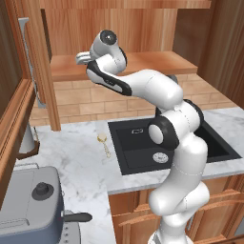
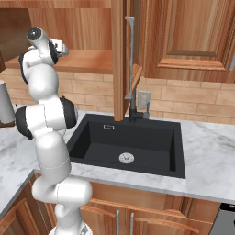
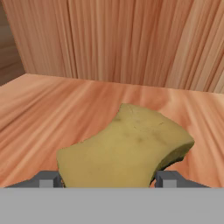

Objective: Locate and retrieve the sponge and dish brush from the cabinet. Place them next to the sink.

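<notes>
Sponge (image 3: 127,148): one, olive-yellow, lying on the wooden cabinet shelf (image 3: 52,105). In the hand view it sits directly ahead of the gripper (image 3: 107,178), its near edge between the two finger tips (image 3: 48,179), one tip at either lower corner of the block. Whether the tips press its sides or merely stand beside them cannot be told.

Gripper: one, two fingers, spread about as wide as the sponge's near edge. In the left base view the hand (image 1: 83,58) is reaching into the open cabinet (image 1: 143,28) at shelf level; in the right base view it (image 2: 62,47) is just above the same shelf (image 2: 87,59). The sponge is hidden behind the hand in both base views.

Dish brush (image 1: 104,143): one, cream round head with a thin pale handle, lying on the marble counter (image 1: 76,157) just left of the sink (image 1: 138,143), well apart from the gripper.

Sink: one black basin with one round silver drain (image 2: 126,158) and one black faucet (image 2: 134,108) at its back edge.

Cabinet doors (image 2: 120,55): two standing open edge-on, one on each side of the cabinet, each bearing one long grey bar handle (image 2: 131,55).

Grey appliance (image 1: 28,200): one, at the lower left of the counter, with one dark knob on top.
</notes>
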